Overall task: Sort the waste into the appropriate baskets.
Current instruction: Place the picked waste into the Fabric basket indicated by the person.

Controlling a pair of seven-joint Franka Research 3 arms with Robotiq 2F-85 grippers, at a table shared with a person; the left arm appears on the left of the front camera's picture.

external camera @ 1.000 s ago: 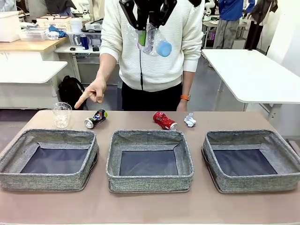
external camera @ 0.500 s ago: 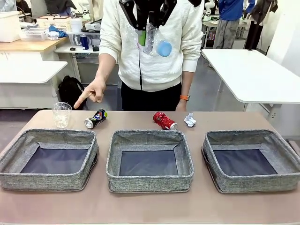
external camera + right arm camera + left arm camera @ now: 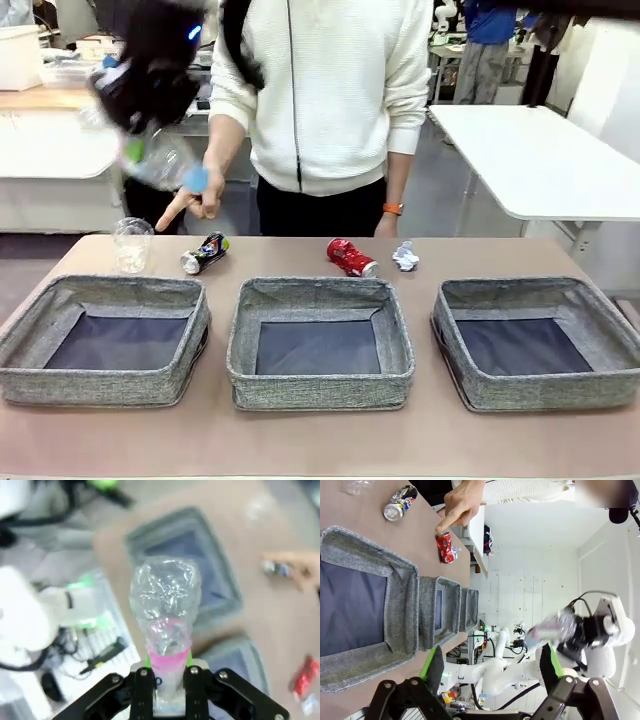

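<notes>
clear plastic bottle [image 3: 163, 162] w/ pink label hung in the air above the table's left end, blue cap pointing down and toward the middle. it was clamped in the right gripper [image 3: 138, 148]; both were smeared by blur in the front view. in the right wrist view the two fingers pinched the bottle at its pink band, and the crumpled body stuck out over a grey basket far below, all blurry.

rest of the waste lay on the table [image 3: 320, 440] along the far side, behind the baskets. clear cup [image 3: 132, 243] stood upright at far left. dark printed can [image 3: 204, 253] lay on its side near it. crushed red can [image 3: 351, 257] lay behind the middle basket [image 3: 320, 290], w/ the white paper wad [image 3: 405, 256] near it on the right. left basket [image 3: 100, 290] and right basket [image 3: 530, 290] flanked the middle one, dark bottoms showing.

person's hand [image 3: 195, 205] pointed down w/ index finger, above the spot btw cup and dark can.

left gripper [image 3: 491, 666] hung in the air, jaws spread wide, nothing btw its green-padded fingers [image 3: 428, 664].
</notes>
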